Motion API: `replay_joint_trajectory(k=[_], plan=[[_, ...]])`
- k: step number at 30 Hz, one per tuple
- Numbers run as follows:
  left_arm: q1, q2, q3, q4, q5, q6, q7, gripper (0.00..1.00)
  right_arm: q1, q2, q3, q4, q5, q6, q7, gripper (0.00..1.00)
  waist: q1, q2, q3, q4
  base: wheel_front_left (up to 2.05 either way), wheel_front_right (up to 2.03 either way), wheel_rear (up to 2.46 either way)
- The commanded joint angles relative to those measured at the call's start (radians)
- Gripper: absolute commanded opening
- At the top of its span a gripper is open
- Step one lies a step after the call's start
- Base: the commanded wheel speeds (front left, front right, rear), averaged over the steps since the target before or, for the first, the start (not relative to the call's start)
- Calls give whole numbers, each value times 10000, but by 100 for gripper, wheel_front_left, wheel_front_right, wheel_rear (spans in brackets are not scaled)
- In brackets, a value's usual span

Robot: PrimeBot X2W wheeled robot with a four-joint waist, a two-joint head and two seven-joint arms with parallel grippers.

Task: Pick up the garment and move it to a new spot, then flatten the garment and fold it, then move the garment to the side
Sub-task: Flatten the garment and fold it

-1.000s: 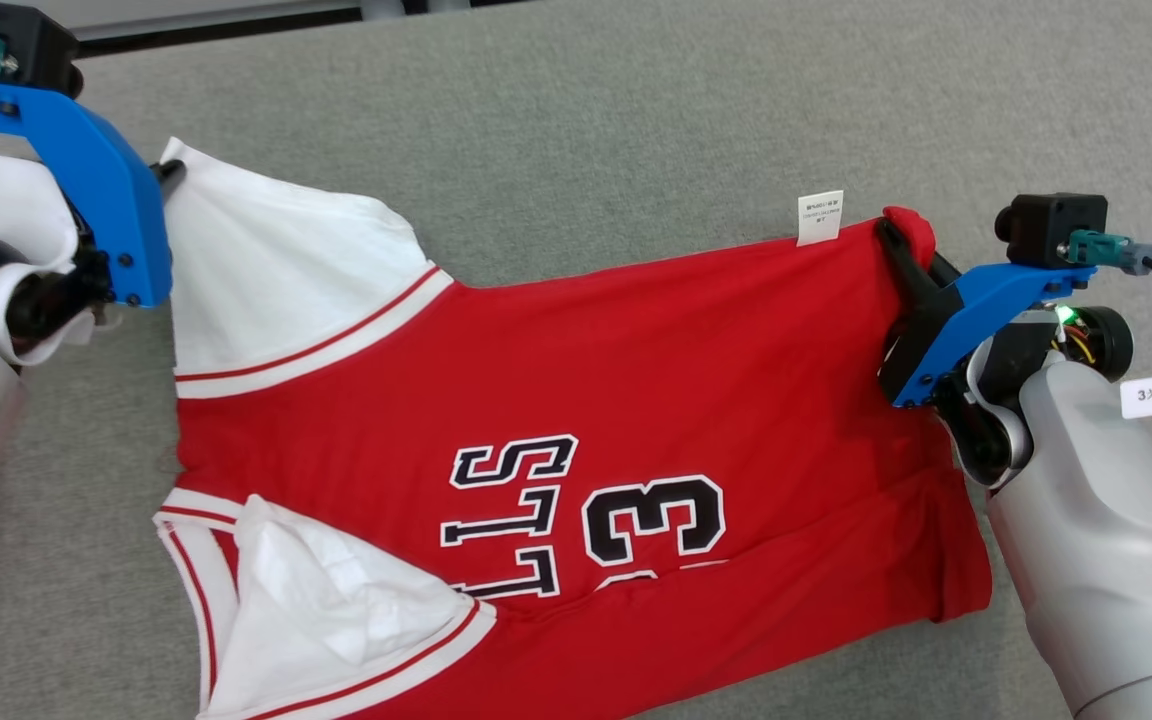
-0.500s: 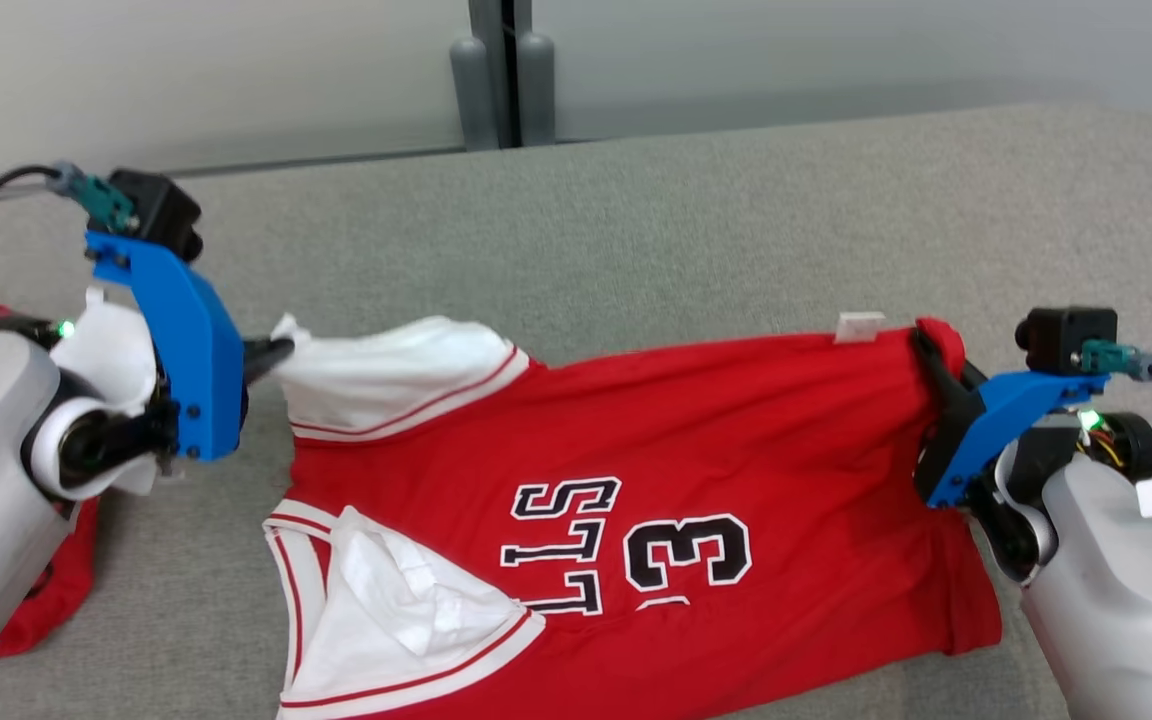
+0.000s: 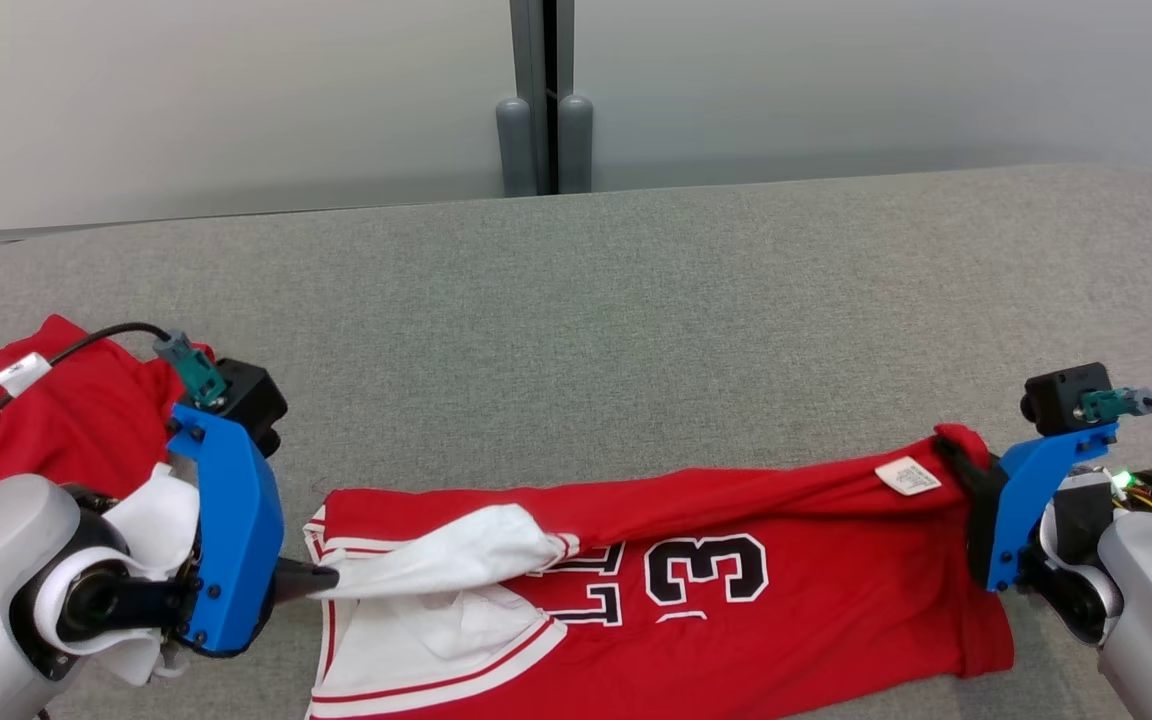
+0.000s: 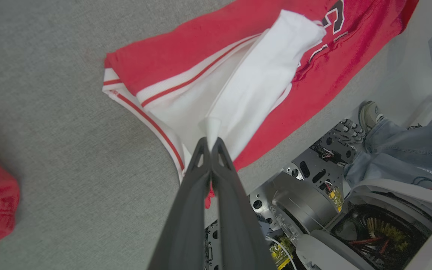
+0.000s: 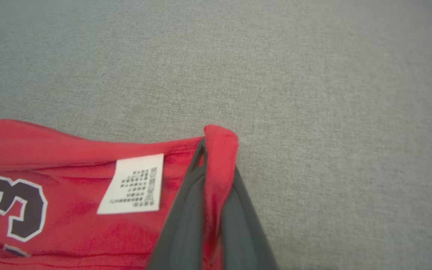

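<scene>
one garment (image 3: 816, 610), far edge nearer; two tools (image 3: 324, 578) (image 3: 948, 448)

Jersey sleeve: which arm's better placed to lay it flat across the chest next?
Left. The left gripper is shut on the tip of the white sleeve, which drapes over the front of the jersey. The right gripper is clamped on the hem corner at the opposite end, away from the sleeve.

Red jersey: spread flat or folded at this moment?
Partly folded. The jersey has its far edge, pinched by the left gripper and right gripper, doubled toward the near edge; the white sleeve covers some lettering.
</scene>
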Motion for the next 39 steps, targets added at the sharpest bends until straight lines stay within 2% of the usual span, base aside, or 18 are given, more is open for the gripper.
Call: replay_joint_trajectory(k=[1, 5, 9, 10, 11, 12, 13, 17, 21, 25, 28, 32, 36, 39], plan=[[200, 187, -81, -203, -84, 144, 179, 0, 249, -289, 394, -292, 338, -3, 424, 0, 1, 1, -18, 1, 0, 0, 0], [567, 356, -226, -493, -367, 313, 403, 0, 518, -924, 1275, -953, 1108, -3, 1375, 0, 1, 1, -58, -43, 0, 0, 0], [823, 359, -327, -589, -549, 348, 454, 0, 611, -1288, 1681, -1267, 1497, -3, 1684, 0, 1, 1, -71, -100, 0, 0, 0], [901, 343, -382, -601, -551, 348, 463, 0, 631, -1367, 1812, -1282, 1557, -3, 1772, 17, 1, 1, -73, -120, 0, 0, 0], [968, 324, -435, -592, -523, 348, 462, 12, 626, -1420, 1901, -1276, 1577, -3, 1814, 64, 1, 1, -78, -136, 0, 0, 0], [1053, 301, -497, -574, -527, 338, 478, 85, 587, -1465, 1987, -1273, 1568, -3, 1786, 100, 1, 1, -87, -149, 0, 0, 0], [1129, 291, -540, -560, -564, 311, 503, 100, 557, -1481, 2064, -1259, 1608, -3, 1749, 100, 1, 1, -104, -162, 0, 0, 0], [1296, 316, -554, -445, -552, 220, 331, 100, 358, -1703, 2255, -1079, 1472, -3, 1554, 100, 1, 1, -263, -182, 0, 0, 0], [1331, 393, -302, -371, -415, 153, -235, 100, 167, -1739, 1989, -920, 1319, -1, 837, 100, 1, 1, -524, -161, 0, 0, 0], [1353, 482, 217, -423, -59, -31, -1554, 100, 17, -1725, 1316, -907, 1134, -3, -320, 100, 1, 1, -794, -149, 0, 0, 0], [1485, 507, 651, -488, 481, -29, -2984, 100, 89, -1498, 565, -889, 877, -3, -1314, 100, 1, 1, -978, -125, 0, 0, 0], [1946, 487, 1279, -396, 1354, 432, -5400, 100, 431, -914, -425, -1154, 365, -1, -2500, 100, 1, 1, -1181, -125, 0, 0, 0], [2543, 384, 1808, -364, 2240, 1275, -7737, 100, 956, -322, -1465, -1634, -269, -1, -3459, 100, 1, 1, -1311, -86, 0, 0, 0], [3126, 180, 2302, -416, 2622, 1970, -9566, 100, 1581, 148, -2246, -2187, -730, -1, -3758, 100, 1, 1, -1373, -24, 0, 0, 0]])
